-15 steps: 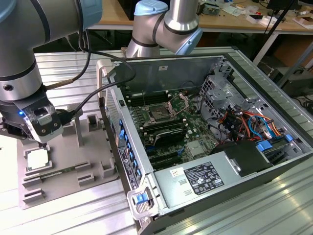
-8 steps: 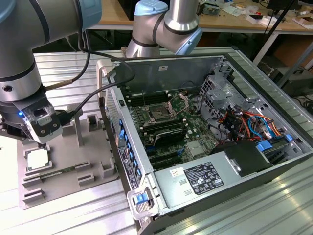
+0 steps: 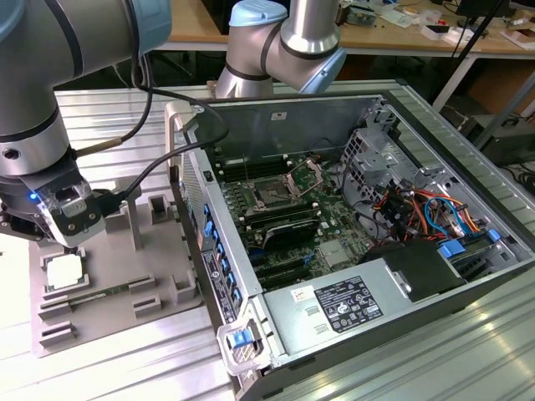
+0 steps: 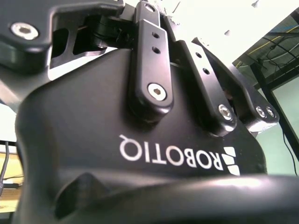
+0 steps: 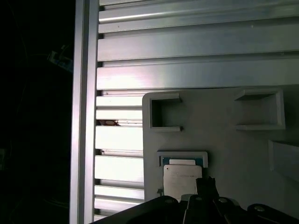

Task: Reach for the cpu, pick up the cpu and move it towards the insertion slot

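Note:
The cpu (image 3: 65,271) is a small silvery square chip lying flat in a recess of the grey moulded tray (image 3: 109,313) at the exterior view's left. My gripper (image 3: 55,241) hangs just above it, at the chip's far edge, under the arm's wrist. In the first wrist view the cpu (image 5: 182,180) lies close under the gripper (image 5: 204,188), whose black tip overlaps the chip's edge. The black gripper body (image 4: 154,140) shows close up in the second wrist view. The insertion slot (image 3: 272,194) is a dark square socket with a raised silver frame on the green board inside the open computer case.
The case's upright side wall (image 3: 201,192) stands between the tray and the slot. A power supply (image 3: 351,302), cables (image 3: 418,209) and a drive cage (image 3: 372,159) crowd the case. A memory stick (image 3: 92,294) lies on the tray. Ribbed aluminium table (image 5: 187,51) surrounds the tray.

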Controlling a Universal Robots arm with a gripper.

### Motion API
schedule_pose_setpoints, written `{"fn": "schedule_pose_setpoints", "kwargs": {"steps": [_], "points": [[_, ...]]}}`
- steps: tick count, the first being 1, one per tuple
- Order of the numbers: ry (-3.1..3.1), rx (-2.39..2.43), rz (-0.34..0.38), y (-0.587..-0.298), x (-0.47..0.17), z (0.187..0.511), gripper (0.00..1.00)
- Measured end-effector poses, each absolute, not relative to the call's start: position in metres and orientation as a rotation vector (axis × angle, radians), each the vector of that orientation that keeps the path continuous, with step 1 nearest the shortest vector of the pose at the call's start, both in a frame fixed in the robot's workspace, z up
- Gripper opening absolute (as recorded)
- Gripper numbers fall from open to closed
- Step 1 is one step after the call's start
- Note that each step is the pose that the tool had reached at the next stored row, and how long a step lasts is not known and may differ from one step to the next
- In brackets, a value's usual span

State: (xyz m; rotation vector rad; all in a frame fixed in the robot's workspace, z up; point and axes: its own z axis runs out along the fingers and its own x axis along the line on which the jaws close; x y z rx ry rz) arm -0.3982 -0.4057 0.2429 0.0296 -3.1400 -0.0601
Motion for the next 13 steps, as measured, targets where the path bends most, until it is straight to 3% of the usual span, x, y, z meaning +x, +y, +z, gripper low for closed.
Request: {"fn": "schedule_pose_setpoints", "kwargs": {"steps": [13], "points": [[-3.14, 0.03, -0.06, -0.4091, -0.4012, 0.2387, 0.11]]}}
